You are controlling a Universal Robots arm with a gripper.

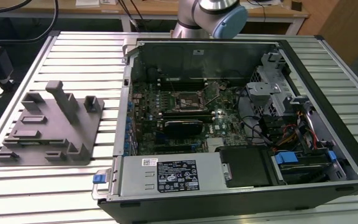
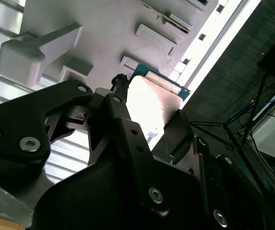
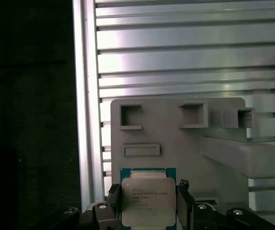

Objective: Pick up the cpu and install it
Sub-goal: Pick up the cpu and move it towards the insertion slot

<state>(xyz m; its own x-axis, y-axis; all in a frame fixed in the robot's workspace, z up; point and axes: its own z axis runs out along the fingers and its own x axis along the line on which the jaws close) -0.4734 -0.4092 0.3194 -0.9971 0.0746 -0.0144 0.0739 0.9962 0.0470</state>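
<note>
The gripper (image 3: 148,213) was clamped on the cpu (image 3: 147,200), its dark fingers (image 3: 112,207) pressed against two opposite edges of the chip. In both wrist views the cpu, silvery top with a thin green border, hung in the jaws above the grey fixture (image 3: 175,143) rather than lying in any of its pockets. In the second wrist view the cpu (image 2: 150,98) sat tilted between the black fingers (image 2: 178,136) of the gripper (image 2: 149,117), with the fixture's pale block (image 2: 29,52) behind it.

In the exterior view the fixture (image 1: 48,130) lay on the slatted metal table (image 1: 73,51) at the frame's left, well apart from the open computer case (image 1: 337,121) at centre and right (side panel off, motherboard (image 1: 185,116) exposed). The arm (image 1: 207,14) rose at the top centre of that frame.
</note>
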